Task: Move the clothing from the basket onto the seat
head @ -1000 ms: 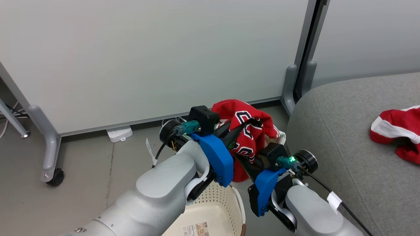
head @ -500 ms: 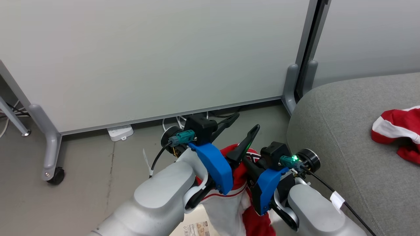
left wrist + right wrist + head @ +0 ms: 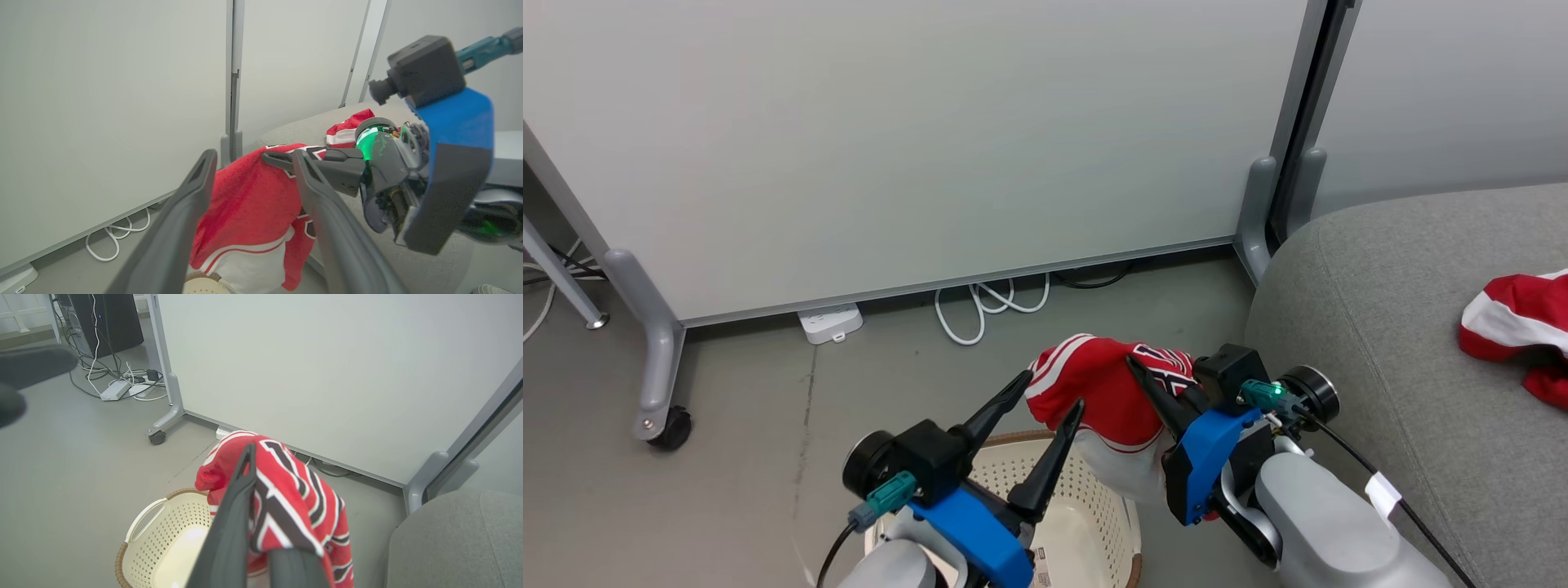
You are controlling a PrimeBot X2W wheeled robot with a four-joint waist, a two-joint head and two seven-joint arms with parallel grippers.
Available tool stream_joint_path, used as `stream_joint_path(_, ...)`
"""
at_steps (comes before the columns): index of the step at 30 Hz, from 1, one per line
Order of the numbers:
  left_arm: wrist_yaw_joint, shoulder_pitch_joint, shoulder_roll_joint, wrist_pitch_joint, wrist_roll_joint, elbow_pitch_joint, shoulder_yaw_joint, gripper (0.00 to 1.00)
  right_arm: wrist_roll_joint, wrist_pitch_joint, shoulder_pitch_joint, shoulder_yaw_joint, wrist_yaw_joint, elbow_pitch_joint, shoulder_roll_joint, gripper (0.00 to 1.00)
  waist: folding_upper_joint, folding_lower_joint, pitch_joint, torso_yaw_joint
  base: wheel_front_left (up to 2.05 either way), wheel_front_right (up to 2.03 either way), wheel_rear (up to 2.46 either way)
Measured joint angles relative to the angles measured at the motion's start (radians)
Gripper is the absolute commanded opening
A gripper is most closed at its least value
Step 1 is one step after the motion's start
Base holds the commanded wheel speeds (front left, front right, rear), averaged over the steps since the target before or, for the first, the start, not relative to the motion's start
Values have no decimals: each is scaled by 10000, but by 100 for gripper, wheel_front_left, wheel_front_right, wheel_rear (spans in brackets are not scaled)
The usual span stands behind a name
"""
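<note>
the right hand [image 3: 1134, 366] is clamped together on a red lettered garment [image 3: 1094, 384], which hangs above the basket [image 3: 1086, 510], next to the grey sofa [image 3: 1380, 294]. the left hand [image 3: 1052, 392] stands apart and empty, just beside the garment. a second red garment [image 3: 1515, 327] lies on the sofa.

Head camera looks down; both wrist cameras, close in, share the red garment [image 3: 245, 204].

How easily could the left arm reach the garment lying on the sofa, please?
Probably not: the left gripper is open over the basket, and the right gripper, shut on the other garment, stands between it and the sofa garment.
</note>
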Motion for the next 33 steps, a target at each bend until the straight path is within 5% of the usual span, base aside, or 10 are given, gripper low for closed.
stream_joint_path(14,-253,2052,-123,0,1417,-314,2351,100,-184,140,237,-405,0,-249,-144,0,0,0,1,179,0,0,0)
stream_joint_path(33,-546,2495,-479,0,2128,-236,3515,100,-326,347,386,-681,0,-637,-119,0,0,0,59,-283,0,0,0)
